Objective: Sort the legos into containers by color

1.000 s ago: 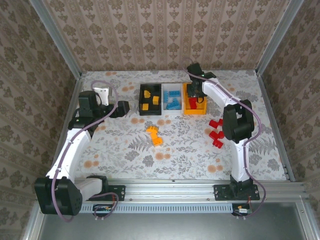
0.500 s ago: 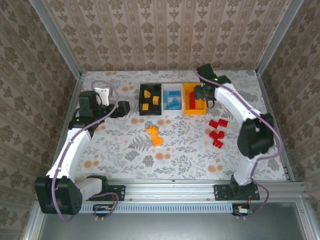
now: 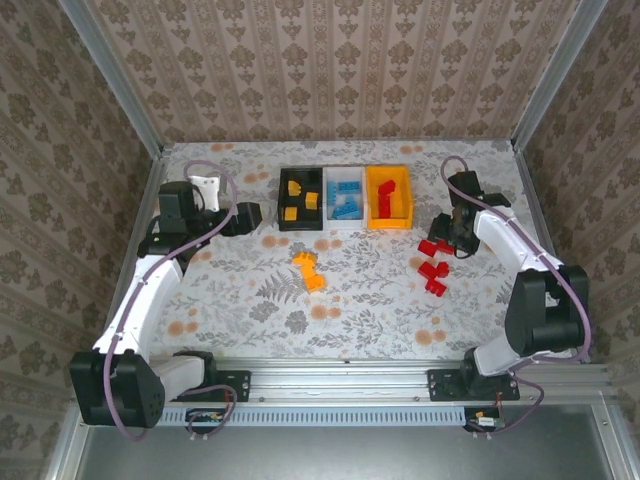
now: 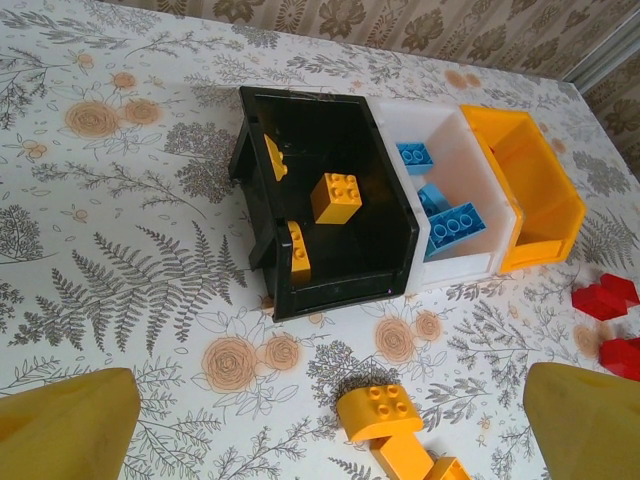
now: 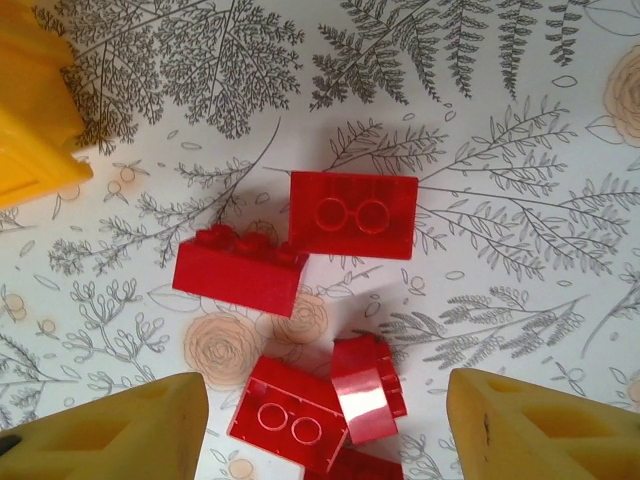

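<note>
Table [image 3: 350, 310]: floral-patterned; sorting judged partway done.
Containers [image 3: 402, 185]: stocked by colour, at the far side.
Right claw [image 5: 320, 420]: spread, empty, held over loose red legos [image 5: 352, 214]; one must be pinched next.
Left claw [image 3: 248, 216]: spread, idle.
Yellow legos [image 3: 310, 272]: seen mid-table.

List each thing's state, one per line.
black bin, holds yellow bricks
white bin, holds blue bricks
orange bin, holds red bricks
loose red bricks, on table
loose orange bricks, on table
left gripper, open
right gripper, open above loose red bricks
</note>
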{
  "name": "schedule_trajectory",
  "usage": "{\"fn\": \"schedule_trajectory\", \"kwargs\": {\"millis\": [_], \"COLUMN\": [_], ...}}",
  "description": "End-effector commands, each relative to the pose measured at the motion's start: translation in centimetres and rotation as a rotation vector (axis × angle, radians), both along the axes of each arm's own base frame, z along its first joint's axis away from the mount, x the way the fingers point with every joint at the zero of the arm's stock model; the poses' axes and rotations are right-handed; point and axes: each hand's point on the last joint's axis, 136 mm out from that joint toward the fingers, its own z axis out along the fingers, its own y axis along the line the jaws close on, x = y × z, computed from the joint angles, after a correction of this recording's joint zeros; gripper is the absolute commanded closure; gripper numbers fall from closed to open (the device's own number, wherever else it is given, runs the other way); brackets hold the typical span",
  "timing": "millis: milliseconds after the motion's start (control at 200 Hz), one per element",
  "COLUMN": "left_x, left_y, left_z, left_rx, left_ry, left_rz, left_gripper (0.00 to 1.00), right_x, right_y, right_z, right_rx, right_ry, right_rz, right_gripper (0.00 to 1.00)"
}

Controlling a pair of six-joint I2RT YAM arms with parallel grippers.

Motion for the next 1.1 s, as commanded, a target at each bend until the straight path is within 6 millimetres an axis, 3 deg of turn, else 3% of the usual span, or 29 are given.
{"fn": "schedule_trajectory", "kwargs": {"millis": [0,315,820,950,1095], "left_x": [0.1,0.1,0.5,0.5,0.5], "left_y": [-0.2,0.2,0.7,0.7,0.7], "left_z": [0.5,0.5,0.2,0.1,0.1], "left_rx": [-0.013,0.0,-0.006,-0.005,-0.005], "left_ry": [0.003,0.002,0.015,0.018,0.02], "left_rz": [-0.01,0.001,0.017,0.017,0.018], "left_gripper": [0.0,0.0,0.0,0.0,0.0], "right_x": [0.8,2.9,4.5,4.6,4.6], "right_y": [-0.7,-2.2,-1.4,-1.3,-1.3], "right_z": [-1.7,-5.0,-7.9,-8.3,-8.3], "right_rx": [0.043,0.073,0.138,0.14,0.142], "right_ry": [0.02,0.078,0.104,0.107,0.099], "right_rz": [-0.052,-0.098,-0.099,-0.098,-0.099], "right_gripper": [0.34,0.34,0.36,0.43,0.61]}}
